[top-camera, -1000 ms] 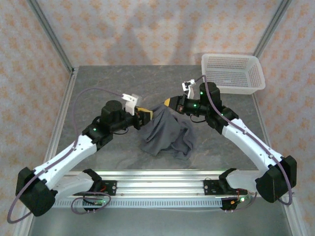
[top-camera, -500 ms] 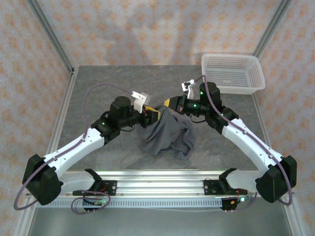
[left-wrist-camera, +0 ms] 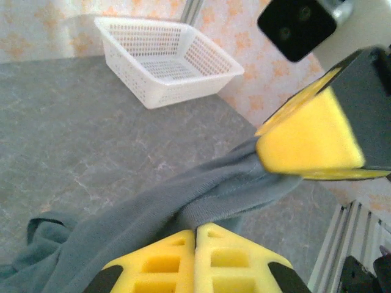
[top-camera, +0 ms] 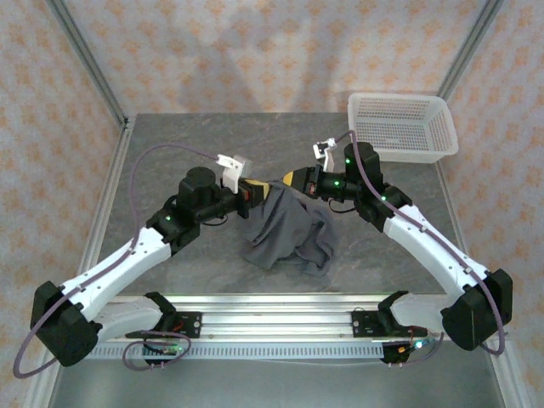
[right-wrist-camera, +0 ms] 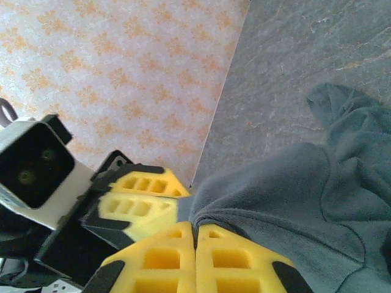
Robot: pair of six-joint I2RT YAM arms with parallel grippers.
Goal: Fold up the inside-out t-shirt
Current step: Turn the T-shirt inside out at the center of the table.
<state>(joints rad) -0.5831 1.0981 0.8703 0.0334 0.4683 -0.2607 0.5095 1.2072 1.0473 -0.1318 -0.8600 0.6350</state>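
**Left gripper joins the right on the shirt's raised edge**

From above, the shirt (top-camera: 289, 234) lies as a crumpled heap at the middle of the table (top-camera: 170, 144), with one part pulled up to a peak at its 12 o'clock. The right gripper (top-camera: 291, 178) pinches that peak, as it did a second ago. The change is on the other side. The left gripper (top-camera: 255, 191) was further off at the peak's 9 o'clock with its jaws apart. It has slid in and now stands just beside the right one, closed. The heap itself has barely shifted. The basket (top-camera: 399, 127) sits well apart at the table's 1 o'clock.

In the left wrist view, the left gripper (left-wrist-camera: 195, 235) has its yellow pads pressed together over a band of grey cloth (left-wrist-camera: 183, 201). The band runs up to 2 o'clock, where the right gripper's pad (left-wrist-camera: 308, 143) clamps it too. The basket (left-wrist-camera: 165, 61) shows at 11 o'clock.

In the right wrist view, the right gripper (right-wrist-camera: 195, 235) is clenched on a bunched fold of the shirt (right-wrist-camera: 287, 189), which spreads away to 3 o'clock. The left gripper (right-wrist-camera: 143, 195) crowds in at 8 o'clock, touching or nearly so.

We judge that both grippers now hold the same stretch of edge, close together. That would let us draw them apart to spread the shirt flat. No fold is made yet, so the task is still at an early stage.
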